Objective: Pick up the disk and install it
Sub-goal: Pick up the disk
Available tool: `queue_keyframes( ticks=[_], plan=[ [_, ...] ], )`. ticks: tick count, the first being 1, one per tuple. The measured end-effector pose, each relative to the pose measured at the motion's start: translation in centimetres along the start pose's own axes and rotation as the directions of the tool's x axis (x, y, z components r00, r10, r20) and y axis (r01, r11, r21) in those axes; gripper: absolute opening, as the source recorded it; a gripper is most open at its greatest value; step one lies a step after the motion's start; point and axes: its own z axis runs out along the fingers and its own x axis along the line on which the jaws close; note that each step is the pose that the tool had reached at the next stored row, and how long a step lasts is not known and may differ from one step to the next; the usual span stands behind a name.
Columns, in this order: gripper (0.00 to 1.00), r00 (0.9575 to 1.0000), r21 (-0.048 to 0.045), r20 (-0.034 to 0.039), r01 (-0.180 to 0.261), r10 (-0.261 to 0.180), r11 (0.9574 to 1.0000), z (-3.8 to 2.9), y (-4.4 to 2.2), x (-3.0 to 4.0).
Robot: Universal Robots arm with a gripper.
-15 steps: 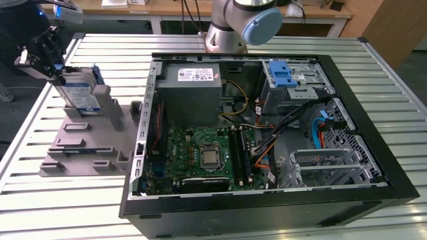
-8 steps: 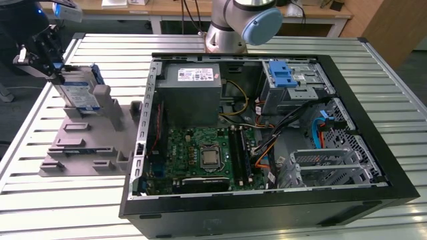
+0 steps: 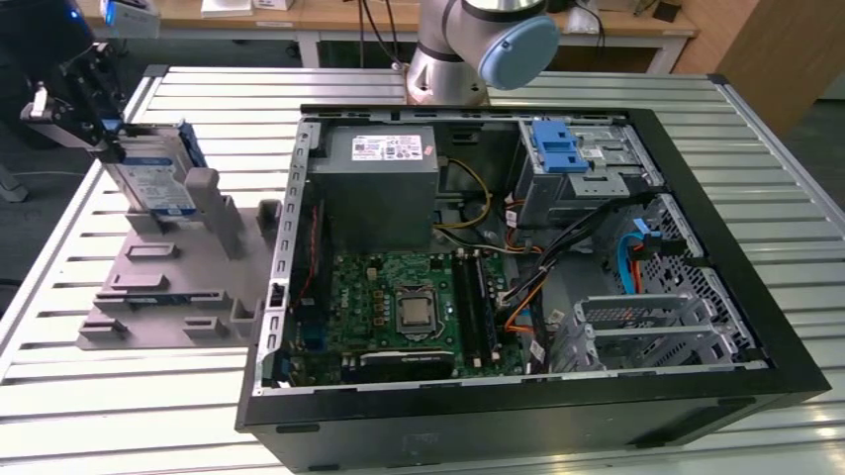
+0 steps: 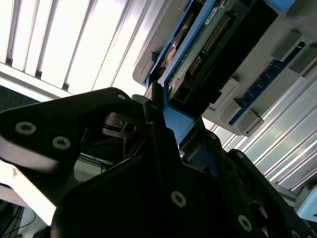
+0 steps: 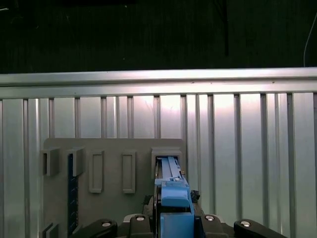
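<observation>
The gripper [image 3: 109, 139], black and angular, is clamped on the upper edge of the disk [image 3: 156, 183]. The disk is a flat silver-grey slab in a blue plastic carrier, standing upright in a slot of the matte grey holder [image 3: 172, 287]. The ribbed aluminium table [image 3: 93, 416] lies open around the holder. The open computer case [image 3: 528, 430] sits just beside it, on the exterior view's right.

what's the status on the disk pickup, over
Claw shut on silver-grey hard drive in blue plastic carrier, upright at grey slotted stand. Open black computer case beside it, nothing seen in the way.
</observation>
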Motion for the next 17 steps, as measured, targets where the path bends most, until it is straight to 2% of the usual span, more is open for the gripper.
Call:
queue_keyframes(
  ticks=[17],
  plan=[
    [0.36, 1.0000, 0.0000, 0.0005, 0.000, 0.000, 1.0000, -1.30, 0.00, 0.00]
  ],
)
